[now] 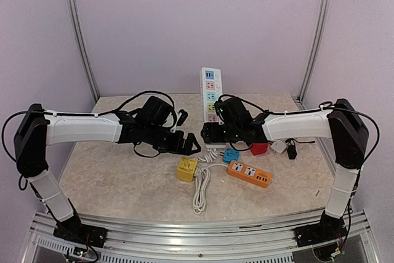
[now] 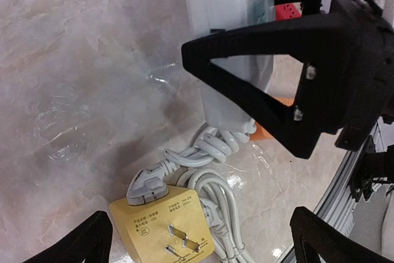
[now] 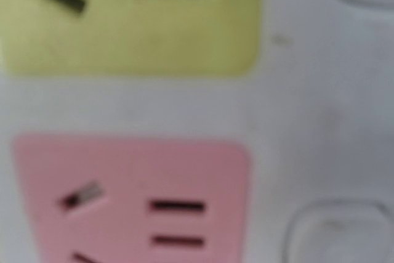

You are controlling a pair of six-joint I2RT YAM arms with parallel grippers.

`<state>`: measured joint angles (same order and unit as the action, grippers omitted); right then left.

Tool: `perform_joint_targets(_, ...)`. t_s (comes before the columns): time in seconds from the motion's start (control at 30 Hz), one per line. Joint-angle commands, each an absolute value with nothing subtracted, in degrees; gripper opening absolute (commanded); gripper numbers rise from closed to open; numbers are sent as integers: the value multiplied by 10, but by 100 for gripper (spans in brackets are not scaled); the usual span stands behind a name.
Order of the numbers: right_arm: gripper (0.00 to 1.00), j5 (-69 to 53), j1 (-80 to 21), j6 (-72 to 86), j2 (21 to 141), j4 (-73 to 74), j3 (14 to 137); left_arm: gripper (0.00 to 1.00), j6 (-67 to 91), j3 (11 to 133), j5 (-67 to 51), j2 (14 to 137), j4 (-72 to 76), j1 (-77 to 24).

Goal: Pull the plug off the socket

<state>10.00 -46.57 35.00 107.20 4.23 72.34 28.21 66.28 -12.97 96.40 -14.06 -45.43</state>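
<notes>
Left gripper (image 2: 202, 214) gapes open, plug (image 2: 146, 184) just ahead. Likely stiff and snug; pinch its hard body, not the cord (image 2: 212, 146).

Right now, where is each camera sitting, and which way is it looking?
Top external: high behind the robot, facing down at the table; the left arm and right arm both show whole.
Left wrist: on the left arm, looking down at the yellow adapter and the white power strip; the left pincer shows only its tips, at the bottom corners.
Right wrist: very close above the pink socket of the strip; blurred, and no pincer shows.
Shared: all three see the white power strip.
</notes>
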Motion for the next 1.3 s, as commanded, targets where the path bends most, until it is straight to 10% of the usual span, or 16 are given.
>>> perform_joint_targets(0.0, 42, 110, -459, 345, 1078, 25, 726, 99, 282, 691, -80, 1007, -196, -468)
perform_joint_targets(0.93, 47, 149, -456, 349, 1105, 66, 750, 99, 276, 799, -28, 1121, -317, -504)
perform_joint_targets(1.27, 64, 151, -457, 345, 1090, 68, 744, 95, 276, 801, -14, 1130, -331, -500)
